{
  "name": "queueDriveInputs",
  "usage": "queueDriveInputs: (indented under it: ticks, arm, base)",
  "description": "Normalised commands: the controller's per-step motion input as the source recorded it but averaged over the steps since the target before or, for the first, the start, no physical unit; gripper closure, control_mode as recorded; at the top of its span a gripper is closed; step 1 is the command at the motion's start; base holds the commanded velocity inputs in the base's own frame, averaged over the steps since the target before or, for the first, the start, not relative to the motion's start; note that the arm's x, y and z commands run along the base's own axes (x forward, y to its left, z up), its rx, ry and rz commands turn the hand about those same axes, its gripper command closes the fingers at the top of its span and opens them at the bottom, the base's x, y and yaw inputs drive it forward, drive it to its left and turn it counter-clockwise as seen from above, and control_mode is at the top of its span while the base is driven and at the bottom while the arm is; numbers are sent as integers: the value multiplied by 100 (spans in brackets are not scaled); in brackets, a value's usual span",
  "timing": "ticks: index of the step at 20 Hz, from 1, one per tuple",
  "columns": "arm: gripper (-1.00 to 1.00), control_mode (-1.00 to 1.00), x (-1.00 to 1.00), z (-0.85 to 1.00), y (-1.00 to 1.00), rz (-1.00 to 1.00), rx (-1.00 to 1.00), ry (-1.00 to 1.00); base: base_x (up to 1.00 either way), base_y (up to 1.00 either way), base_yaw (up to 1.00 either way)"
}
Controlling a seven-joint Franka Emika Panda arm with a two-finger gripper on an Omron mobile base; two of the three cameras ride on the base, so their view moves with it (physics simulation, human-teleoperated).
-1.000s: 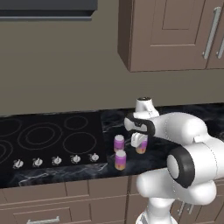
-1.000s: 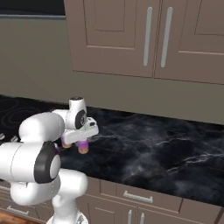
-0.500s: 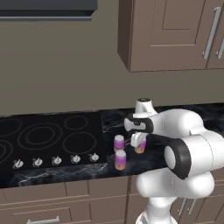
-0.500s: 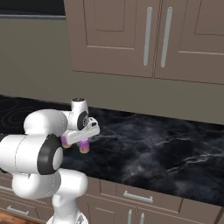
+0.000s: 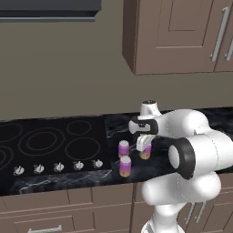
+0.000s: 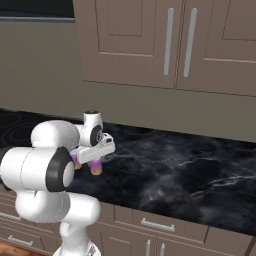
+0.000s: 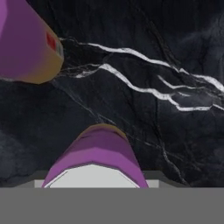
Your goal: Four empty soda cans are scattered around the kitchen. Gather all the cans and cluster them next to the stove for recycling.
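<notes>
The gripper (image 5: 144,146) is positioned low over the dark marble counter (image 5: 214,119), just right of the stove (image 5: 50,143). A purple soda can (image 5: 145,152) with an orange base stands directly under the hand, between the fingers. In the hand view the same can (image 7: 97,155) rises at the bottom centre, its silver top facing the camera. The fingers appear closed on this can, but the contact itself is hidden by the hand body, so the grip cannot be confirmed; whether its base rests on the counter also cannot be determined.

Two further purple-and-orange soda cans stand upright on the counter to the left of the gripper, beside the right edge of the stove. The far can (image 5: 123,149) is just left of the gripper. The near can (image 5: 125,166) stands closer to the counter's front edge, almost in line with the far one. In the hand view, a neighbouring can (image 7: 26,43) shows at the upper left, apart from the can under the hand.

In the right base view, the gripper (image 6: 95,159) hangs over the counter (image 6: 190,175) with the orange base of the can (image 6: 96,169) visible beneath it. The stove's silver knobs (image 5: 58,167) run along its front edge. Brown wall cabinets (image 6: 165,45) hang above the counter.
</notes>
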Motion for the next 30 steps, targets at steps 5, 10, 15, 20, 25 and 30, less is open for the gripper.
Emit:
queueDriveInputs:
  ticks: [5, 10, 15, 20, 25, 30]
  arm:
    - [-100, -100, 0, -4, 0, 4, 0, 1]
    - [-100, -100, 0, 2, 0, 2, 1, 0]
    - [-100, -100, 0, 16, 0, 2, 2, 0]
    - [-100, -100, -1, 15, 0, 5, 2, 0]
    - [-100, -100, -14, 28, 0, 6, 2, 0]
    - [-100, -100, -25, 26, 0, 2, 0, -1]
  base:
    - [0, 0, 0]
    - [0, 0, 0]
    - [0, 0, 0]
    - [0, 0, 0]
    - [0, 0, 0]
    - [0, 0, 0]
